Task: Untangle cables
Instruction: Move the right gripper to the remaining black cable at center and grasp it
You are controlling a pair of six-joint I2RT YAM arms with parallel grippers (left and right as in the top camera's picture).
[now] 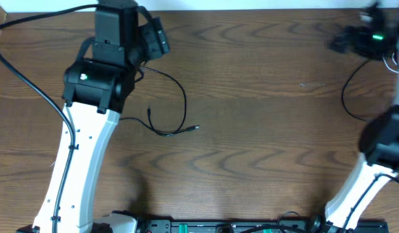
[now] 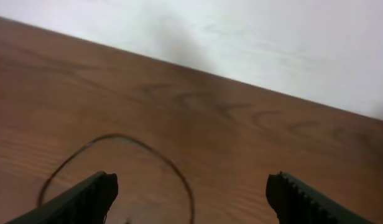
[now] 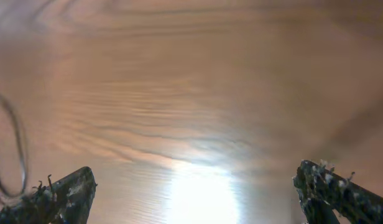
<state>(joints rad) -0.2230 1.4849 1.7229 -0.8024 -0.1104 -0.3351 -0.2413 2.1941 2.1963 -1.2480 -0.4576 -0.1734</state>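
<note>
Left hand (image 2: 191,183) stands spread wide, nothing between its fingers, over a thin black cable (image 2: 114,135) lying looped on the brown wooden desk (image 2: 241,124). Right hand (image 3: 194,177) is likewise spread and empty at the desk's right end, with another thin black cord (image 3: 20,146) curving just beside one finger.

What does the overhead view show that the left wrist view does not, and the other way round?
Only the overhead view shows the left arm, the right arm, and the black cable with its plug end. Only the left wrist view shows the left gripper from close, its fingers open. Both show the wooden table and a loop of that cable.
</note>
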